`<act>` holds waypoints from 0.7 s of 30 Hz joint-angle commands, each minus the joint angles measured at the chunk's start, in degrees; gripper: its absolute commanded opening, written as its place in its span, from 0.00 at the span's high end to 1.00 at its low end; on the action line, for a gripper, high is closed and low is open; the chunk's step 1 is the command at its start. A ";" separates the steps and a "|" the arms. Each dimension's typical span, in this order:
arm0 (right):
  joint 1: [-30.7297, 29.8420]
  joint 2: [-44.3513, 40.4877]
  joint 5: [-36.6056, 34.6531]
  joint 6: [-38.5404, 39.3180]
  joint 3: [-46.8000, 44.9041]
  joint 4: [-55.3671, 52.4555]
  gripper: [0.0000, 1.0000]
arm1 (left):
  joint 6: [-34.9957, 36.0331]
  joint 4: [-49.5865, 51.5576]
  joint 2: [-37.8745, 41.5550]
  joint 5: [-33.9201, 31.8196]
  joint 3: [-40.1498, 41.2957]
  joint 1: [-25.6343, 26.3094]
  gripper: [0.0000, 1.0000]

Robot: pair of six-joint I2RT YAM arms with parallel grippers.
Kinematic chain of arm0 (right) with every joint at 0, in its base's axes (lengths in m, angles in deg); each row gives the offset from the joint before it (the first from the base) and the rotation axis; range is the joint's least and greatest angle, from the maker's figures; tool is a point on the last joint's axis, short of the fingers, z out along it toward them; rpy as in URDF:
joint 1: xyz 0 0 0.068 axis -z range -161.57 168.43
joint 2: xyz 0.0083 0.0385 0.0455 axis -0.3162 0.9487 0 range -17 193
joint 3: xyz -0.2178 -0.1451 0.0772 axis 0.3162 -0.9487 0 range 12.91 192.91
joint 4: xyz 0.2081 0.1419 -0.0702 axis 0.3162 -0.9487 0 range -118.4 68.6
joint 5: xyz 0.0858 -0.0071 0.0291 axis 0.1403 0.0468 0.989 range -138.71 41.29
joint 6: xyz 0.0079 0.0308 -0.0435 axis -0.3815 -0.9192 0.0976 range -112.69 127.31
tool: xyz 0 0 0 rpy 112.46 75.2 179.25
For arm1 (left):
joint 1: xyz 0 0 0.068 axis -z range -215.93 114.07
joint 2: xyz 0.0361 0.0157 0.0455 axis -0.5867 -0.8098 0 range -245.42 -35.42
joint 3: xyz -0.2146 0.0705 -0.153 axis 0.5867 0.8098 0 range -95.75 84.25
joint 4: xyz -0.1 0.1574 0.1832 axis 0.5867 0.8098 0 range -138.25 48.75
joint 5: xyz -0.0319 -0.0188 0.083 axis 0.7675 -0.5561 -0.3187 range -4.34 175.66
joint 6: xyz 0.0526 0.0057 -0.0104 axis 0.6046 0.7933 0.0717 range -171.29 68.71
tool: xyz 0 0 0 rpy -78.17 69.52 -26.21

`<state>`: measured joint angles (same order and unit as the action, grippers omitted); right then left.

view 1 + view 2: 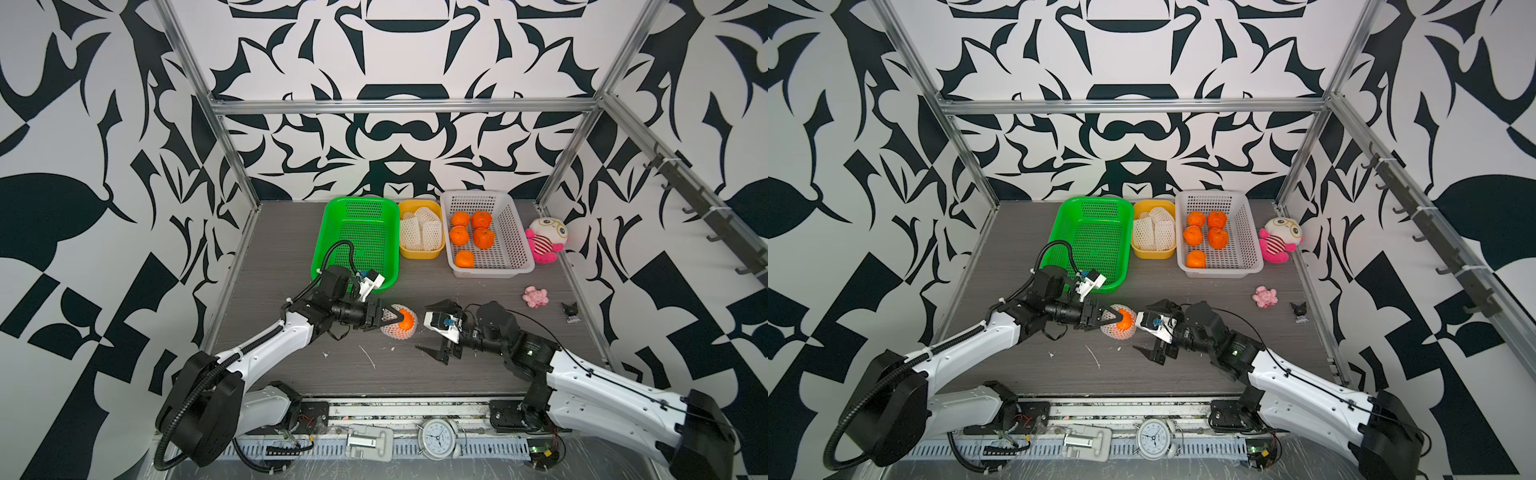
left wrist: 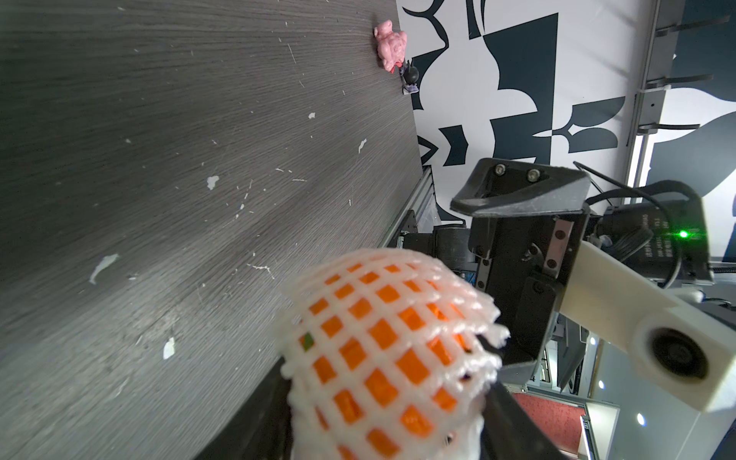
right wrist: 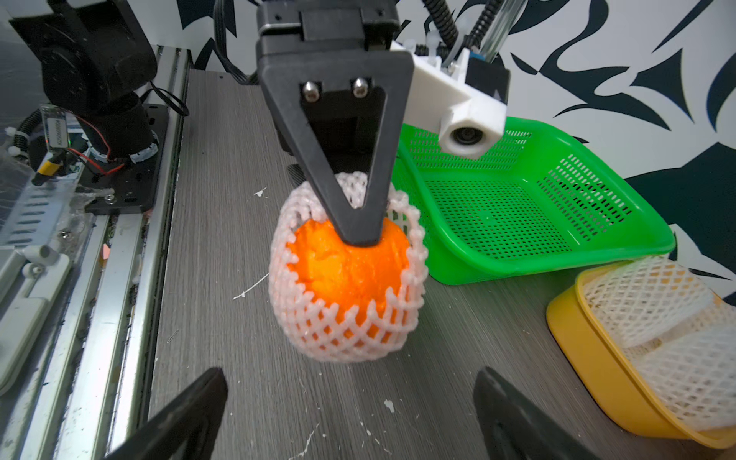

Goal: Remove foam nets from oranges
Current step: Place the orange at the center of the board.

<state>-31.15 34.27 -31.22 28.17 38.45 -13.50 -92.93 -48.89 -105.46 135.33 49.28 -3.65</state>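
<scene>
No text reads clearly: the alarm clock (image 1: pixel 437 437) dial and the motor label (image 2: pixel 655 239) are too small.

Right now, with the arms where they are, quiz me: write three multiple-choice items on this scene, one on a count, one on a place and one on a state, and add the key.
1. How many bare oranges lie in the white basket?
A. three
B. six
C. five

2. The loose foam nets lie in:
A. the white basket
B. the yellow tub
C. the green basket

3. The right gripper has its jaws:
A. open, holding nothing
B. shut on a foam net
C. shut on a bare orange

Key:
1 C: both top views show five oranges without nets in that basket.
2 B: the white mesh sleeves are piled in the tub.
3 A: its jaws stand wide apart, short of the netted orange that the left gripper holds.
</scene>
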 commanded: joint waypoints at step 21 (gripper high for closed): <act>-0.17 17.51 8.78 -3.43 5.38 16.27 0.09 | -2.03 -7.11 -4.67 1.75 0.94 2.18 0.41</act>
<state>-31.15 51.69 -24.13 25.24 41.21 0.38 -94.62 -54.60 -108.43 136.07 50.14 -1.71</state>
